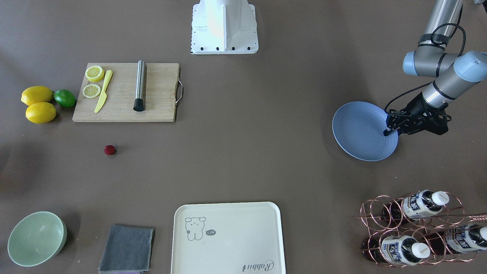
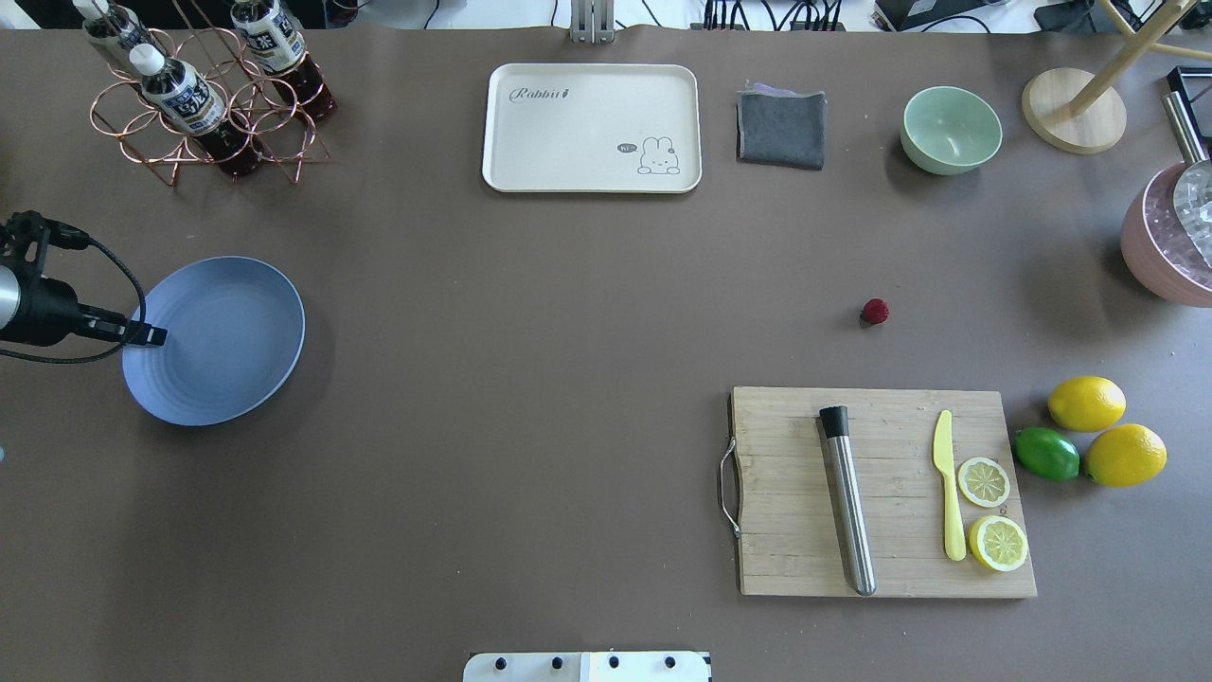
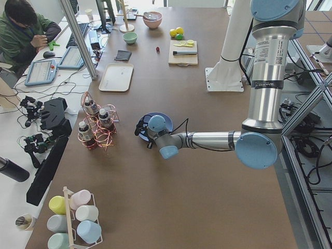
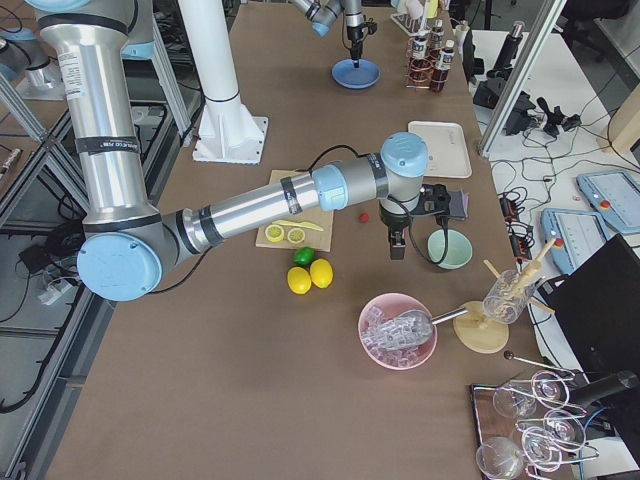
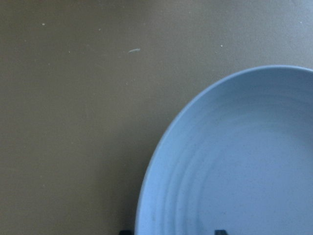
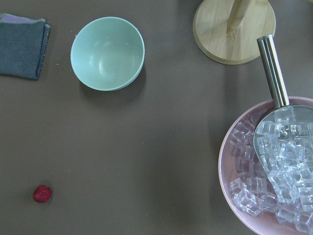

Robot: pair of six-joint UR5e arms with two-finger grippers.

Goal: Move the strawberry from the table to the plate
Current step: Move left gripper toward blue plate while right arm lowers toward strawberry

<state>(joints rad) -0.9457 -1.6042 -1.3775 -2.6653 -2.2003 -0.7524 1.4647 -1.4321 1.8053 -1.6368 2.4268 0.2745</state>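
Observation:
The strawberry [image 2: 875,311] is a small dark-red berry lying alone on the brown table [image 2: 530,303], between the cutting board and the green bowl; it also shows low left in the right wrist view [image 6: 42,194]. The blue-grey plate [image 2: 222,341] rests empty at the far left side. My left gripper [image 2: 151,334] hovers over the plate's rim [image 5: 161,161], its two dark fingertips [image 5: 220,231] apart, closing on it. My right gripper [image 4: 392,245] hangs above the table near the strawberry [image 4: 364,215] and the green bowl; I cannot tell its state.
A wooden cutting board [image 2: 786,493] carries a steel muddler, a yellow knife and lemon slices; two lemons [image 2: 1086,403] and a lime sit beside it. A cream tray [image 2: 592,128], grey cloth [image 2: 781,128], green bowl [image 2: 951,130], pink ice bowl [image 2: 1169,246] and bottle rack [image 2: 204,104] line the edges.

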